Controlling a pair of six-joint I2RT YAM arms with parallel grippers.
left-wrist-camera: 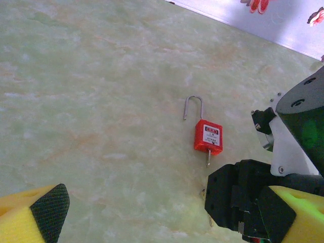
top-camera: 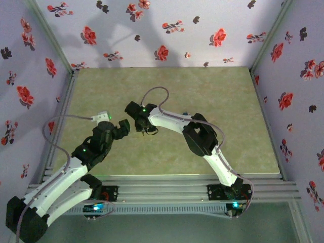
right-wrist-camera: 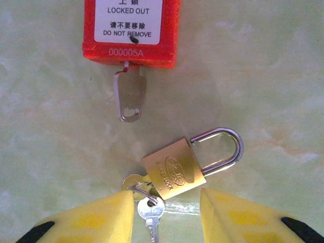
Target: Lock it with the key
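Note:
A red safety padlock (left-wrist-camera: 207, 136) lies on the table with its steel shackle (left-wrist-camera: 194, 106) raised, one leg free of the body. A small key (right-wrist-camera: 130, 98) sticks out of its base (right-wrist-camera: 131, 30). Just below it lies a brass padlock (right-wrist-camera: 174, 174) with its shackle (right-wrist-camera: 225, 152) popped open; a key (right-wrist-camera: 132, 182) sits in its base and a second key (right-wrist-camera: 150, 215) hangs on the ring. My right gripper (right-wrist-camera: 167, 196) is open, its yellow fingers (right-wrist-camera: 96, 217) on either side of the brass padlock's key end. My left gripper (left-wrist-camera: 162, 202) is open over bare table, back from the red padlock.
The right arm's black wrist (left-wrist-camera: 253, 202) stands close beside the red padlock in the left wrist view. Both grippers (top-camera: 124, 127) (top-camera: 144, 126) are left of the middle of the green marbled table (top-camera: 212, 96). Floral walls (top-camera: 162, 30) enclose three sides.

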